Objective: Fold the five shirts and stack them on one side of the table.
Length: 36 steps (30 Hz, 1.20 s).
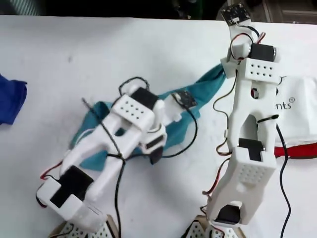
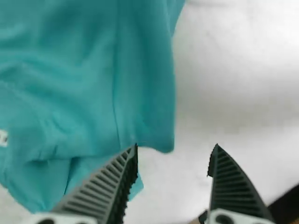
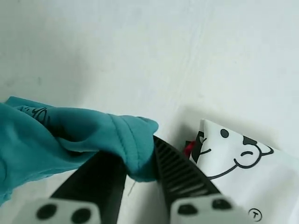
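White tabletop (image 1: 59, 59) is seen from above in the high view, with two white arms laid over it. A teal shirt (image 1: 208, 85) is stretched in a band from about 8 o'clock of the table's middle towards 1 o'clock. Much of it is covered by the left arm (image 1: 130, 116), which is angled up from 7 o'clock. The right arm (image 1: 253, 124) is extended from 5 o'clock towards 1 o'clock, and the far end of the teal shirt is met there by the right gripper (image 1: 229, 68). A blue shirt (image 1: 11, 101) is bunched at the 9 o'clock edge, well apart from the rest. At 3 o'clock a white printed shirt (image 1: 297, 116) is laid flat, with a red cloth (image 1: 297, 151) showing along its near edge. In the left wrist view, the left gripper (image 2: 175, 148) is seen with its fingers (image 2: 117, 182) spread wide and nothing between them. One finger is set over the hem of the teal shirt (image 2: 84, 79) and the other over bare table; whether the cloth is touched cannot be told. In the right wrist view, the right gripper (image 3: 140, 158) is pressed together on a bunched fold of the teal shirt (image 3: 70, 135), which is draped over the tips. The white printed shirt (image 3: 243, 158) is seen just beside the gripper, with a spot of red cloth (image 3: 188, 148) at its edge.
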Each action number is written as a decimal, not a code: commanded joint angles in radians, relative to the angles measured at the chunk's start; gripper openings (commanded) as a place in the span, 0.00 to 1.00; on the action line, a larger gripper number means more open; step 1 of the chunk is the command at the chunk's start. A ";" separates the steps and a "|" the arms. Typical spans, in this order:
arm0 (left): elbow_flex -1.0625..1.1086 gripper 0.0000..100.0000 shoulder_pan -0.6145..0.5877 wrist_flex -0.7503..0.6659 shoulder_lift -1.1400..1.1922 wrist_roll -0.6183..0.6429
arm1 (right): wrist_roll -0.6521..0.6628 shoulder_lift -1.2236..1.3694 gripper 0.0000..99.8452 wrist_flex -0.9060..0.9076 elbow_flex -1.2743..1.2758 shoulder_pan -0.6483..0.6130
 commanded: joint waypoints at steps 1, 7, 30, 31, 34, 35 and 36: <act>0.071 0.25 -0.036 -0.112 -0.024 0.005 | 0.000 -0.021 0.02 0.004 -0.044 -0.001; 0.149 0.25 -0.090 -0.212 -0.022 0.005 | 0.003 -0.045 0.02 0.005 -0.043 -0.004; -0.178 0.02 -0.185 0.026 -0.165 -0.005 | 0.006 -0.272 0.02 0.177 -0.044 -0.024; -0.242 0.02 -0.209 0.061 -0.196 -0.005 | 0.006 -0.302 0.02 0.191 -0.044 -0.031; -0.439 0.02 -0.283 0.146 -0.272 -0.005 | 0.006 -0.387 0.02 0.231 -0.044 -0.039; -0.500 0.02 -0.305 0.167 -0.291 -0.005 | 0.006 -0.420 0.02 0.239 -0.044 -0.041; -0.560 0.02 -0.329 0.186 -0.303 -0.005 | 0.006 -0.452 0.02 0.246 -0.044 -0.042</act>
